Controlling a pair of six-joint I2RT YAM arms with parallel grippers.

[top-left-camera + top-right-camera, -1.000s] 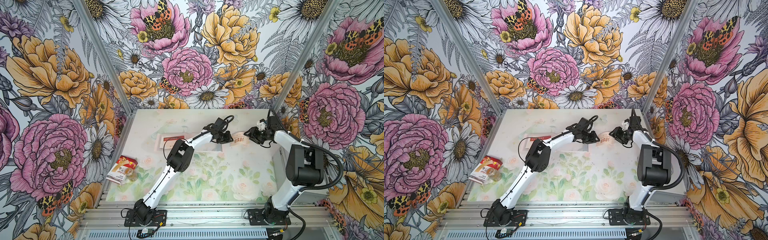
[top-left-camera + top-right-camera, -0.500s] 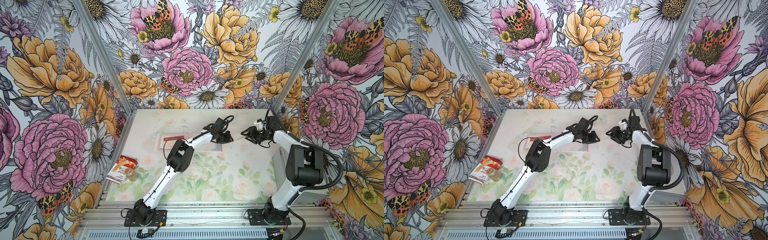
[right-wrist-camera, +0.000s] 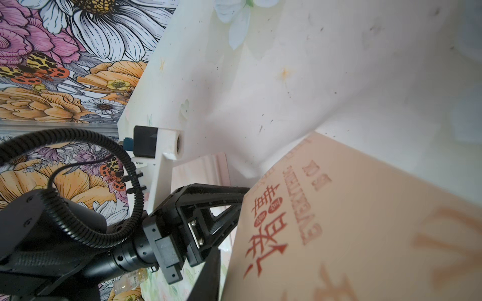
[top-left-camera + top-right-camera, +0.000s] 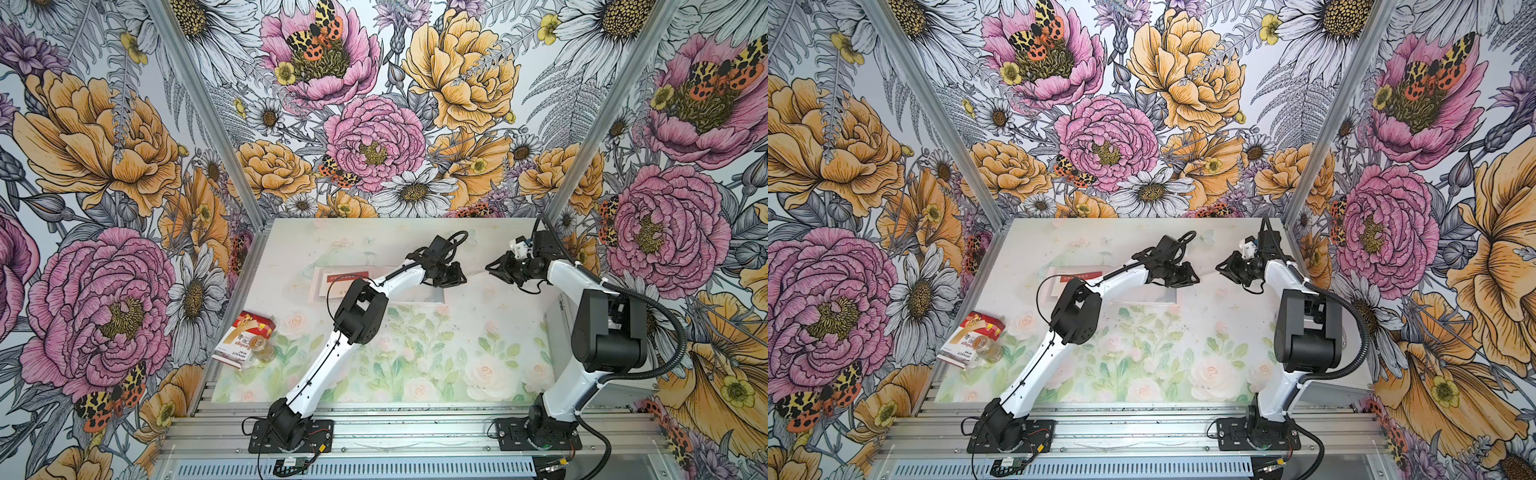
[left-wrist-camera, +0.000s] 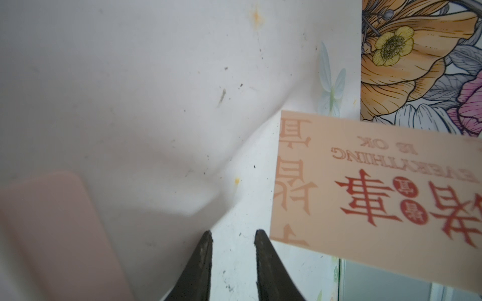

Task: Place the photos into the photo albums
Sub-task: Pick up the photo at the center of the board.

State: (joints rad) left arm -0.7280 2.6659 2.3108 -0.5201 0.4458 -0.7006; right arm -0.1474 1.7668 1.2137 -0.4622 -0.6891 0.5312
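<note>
Flat cream card (image 5: 378, 195) now edge-on overhead

Two white-and-black robot arms reach across the pastel rose-printed table mat (image 4: 1142, 365) toward its far side. The left gripper (image 4: 1192, 277) and right gripper (image 4: 1220, 269) point at each other, near but apart, their jaws too small to read. A pale flat rectangle with a red strip (image 4: 1077, 279) lies by the left forearm. A small clear jar (image 4: 988, 349) touches a red-and-white cardboard box (image 4: 969, 334).
</note>
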